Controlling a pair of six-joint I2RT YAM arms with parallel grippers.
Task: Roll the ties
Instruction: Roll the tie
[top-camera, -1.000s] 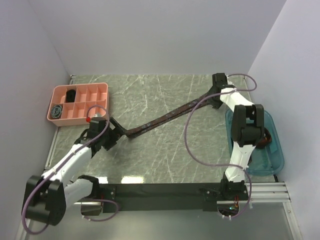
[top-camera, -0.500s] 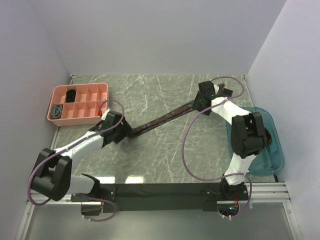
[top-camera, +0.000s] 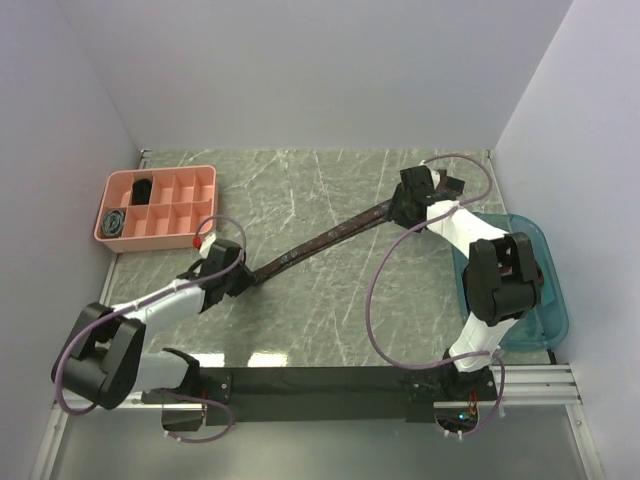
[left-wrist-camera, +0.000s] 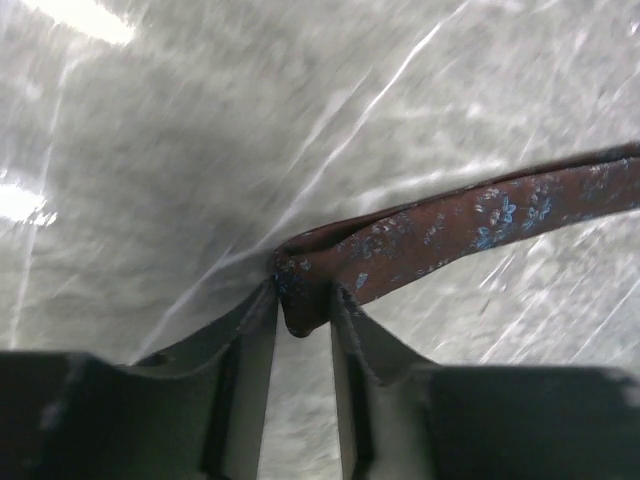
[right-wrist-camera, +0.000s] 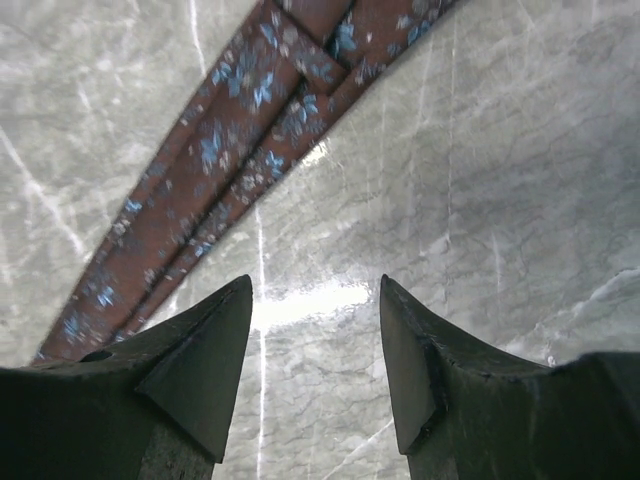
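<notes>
The step in hand looked like the very start of rolling: getting hold of one end of the tie (top-camera: 325, 238). The tie lay flat and stretched out on the tabletop (top-camera: 330, 320), running from about 8 o'clock up to 2 o'clock in the top view. The left fingers (left-wrist-camera: 250, 350) were pinched on its thin end at 8 o'clock, with the folded tip squeezed between them. The right fingers (right-wrist-camera: 200, 350) were spread wide and held nothing. They hung just over the tabletop near the wide end, with the tie lying ahead of them at 11 o'clock. Next, I think the left fingers would need to turn the thin end over onto itself and wind it along the strip. The right fingers might need to press the cloth down so it did not slide. The cloth looked soft and could slip loose. Two rolled ties (top-camera: 113, 222) sat in a pink tray (top-camera: 205, 180) at 10 o'clock.
</notes>
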